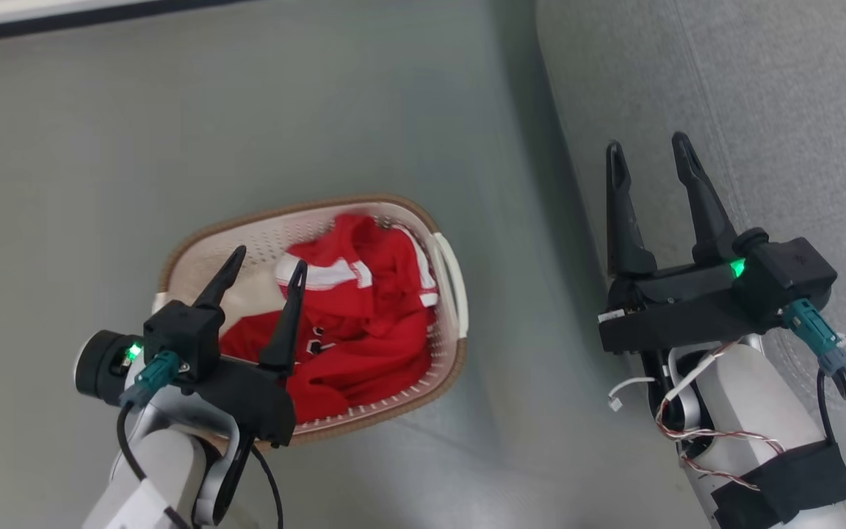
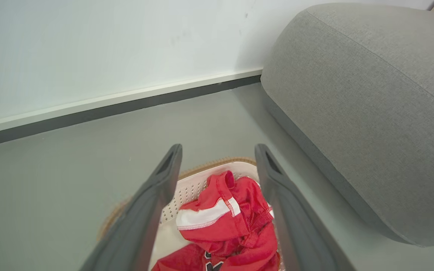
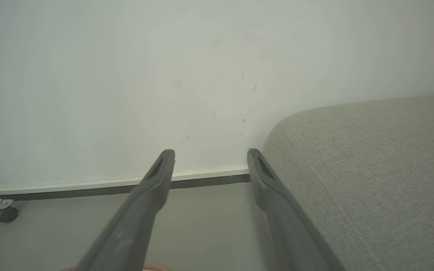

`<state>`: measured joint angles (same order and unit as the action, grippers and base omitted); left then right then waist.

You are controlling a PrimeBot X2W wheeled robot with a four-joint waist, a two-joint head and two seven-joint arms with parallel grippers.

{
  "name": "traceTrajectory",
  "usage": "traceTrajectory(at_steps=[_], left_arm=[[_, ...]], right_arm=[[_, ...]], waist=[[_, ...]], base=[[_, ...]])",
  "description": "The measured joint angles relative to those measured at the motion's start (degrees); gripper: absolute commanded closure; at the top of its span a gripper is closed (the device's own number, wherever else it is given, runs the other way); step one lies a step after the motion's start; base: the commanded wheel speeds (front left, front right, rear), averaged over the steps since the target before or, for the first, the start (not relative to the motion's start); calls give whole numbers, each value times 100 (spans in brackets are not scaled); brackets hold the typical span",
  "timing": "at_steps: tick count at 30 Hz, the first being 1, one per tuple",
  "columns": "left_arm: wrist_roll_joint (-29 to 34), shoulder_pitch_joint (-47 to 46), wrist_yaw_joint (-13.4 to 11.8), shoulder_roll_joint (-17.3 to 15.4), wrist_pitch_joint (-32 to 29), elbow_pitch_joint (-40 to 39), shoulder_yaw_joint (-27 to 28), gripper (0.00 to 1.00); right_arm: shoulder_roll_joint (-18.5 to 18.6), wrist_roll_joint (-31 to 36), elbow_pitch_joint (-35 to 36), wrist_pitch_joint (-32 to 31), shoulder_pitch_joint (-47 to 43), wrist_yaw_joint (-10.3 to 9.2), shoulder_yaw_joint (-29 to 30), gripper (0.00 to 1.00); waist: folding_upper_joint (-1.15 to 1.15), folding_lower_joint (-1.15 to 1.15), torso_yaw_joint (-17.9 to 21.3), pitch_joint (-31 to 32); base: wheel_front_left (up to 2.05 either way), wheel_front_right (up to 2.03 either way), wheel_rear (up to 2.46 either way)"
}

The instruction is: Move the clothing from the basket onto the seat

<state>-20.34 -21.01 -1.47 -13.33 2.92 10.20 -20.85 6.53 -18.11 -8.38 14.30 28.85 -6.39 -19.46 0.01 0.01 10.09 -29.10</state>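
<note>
Clothing (image 1: 371, 330) fills the basket (image 1: 269, 234) under the left gripper (image 1: 269, 257), spread and empty. Right gripper (image 1: 648, 143) gapes empty by the seat (image 1: 761, 110)

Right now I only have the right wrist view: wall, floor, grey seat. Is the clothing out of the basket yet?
Observer: No. The red clothing lies in the basket, seen from the head view.
Operator: Where's the basket relative to the seat?
Observer: On the floor, to the left of the seat and apart from it.
Operator: Left end effector?
Observer: The left end effector is over the basket, open, holding nothing.
</note>
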Motion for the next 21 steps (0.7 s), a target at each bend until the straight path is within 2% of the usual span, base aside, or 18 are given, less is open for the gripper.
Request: traceTrajectory(at_steps=[12,21], left_arm=[[93,-511,197,-132,-486,626,-179,0],[134,-788,248,-163,-799,1202,-196,0]], right_arm=[[-193,8,77,40,271,-18,-140,0],[-280,8,115,40,334,-23,-238,0]], waist=[[0,0,657,-727],[0,0,1115,-1131]], base=[[0,0,0],[0,0,0]])
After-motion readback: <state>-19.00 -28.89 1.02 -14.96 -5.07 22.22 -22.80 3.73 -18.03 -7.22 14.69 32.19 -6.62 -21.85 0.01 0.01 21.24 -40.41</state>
